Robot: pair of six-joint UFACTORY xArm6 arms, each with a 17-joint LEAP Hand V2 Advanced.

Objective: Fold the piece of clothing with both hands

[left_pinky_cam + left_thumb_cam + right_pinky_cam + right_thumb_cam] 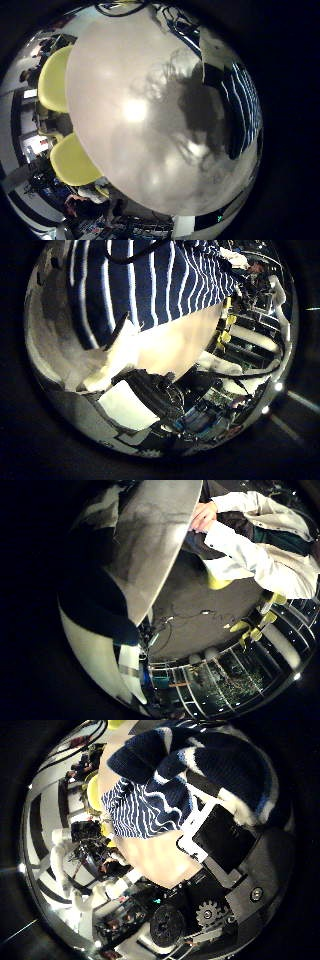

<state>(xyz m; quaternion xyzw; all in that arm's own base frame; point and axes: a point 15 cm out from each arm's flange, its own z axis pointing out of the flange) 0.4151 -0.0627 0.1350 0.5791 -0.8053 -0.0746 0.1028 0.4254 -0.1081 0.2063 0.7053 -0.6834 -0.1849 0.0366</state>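
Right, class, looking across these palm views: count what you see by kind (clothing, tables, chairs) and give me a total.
Clothing: 1
Table: 1
Chairs: more than 2, two of them beside the table
Total: more than 4

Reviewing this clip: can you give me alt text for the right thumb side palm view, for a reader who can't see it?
A bunched piece of dark clothing with white stripes fills the view close to the palm, lying on a pale table. Black and white parts of the right hand, with a gear below, sit against the cloth's edge; whether its fingers grip the cloth cannot be told.
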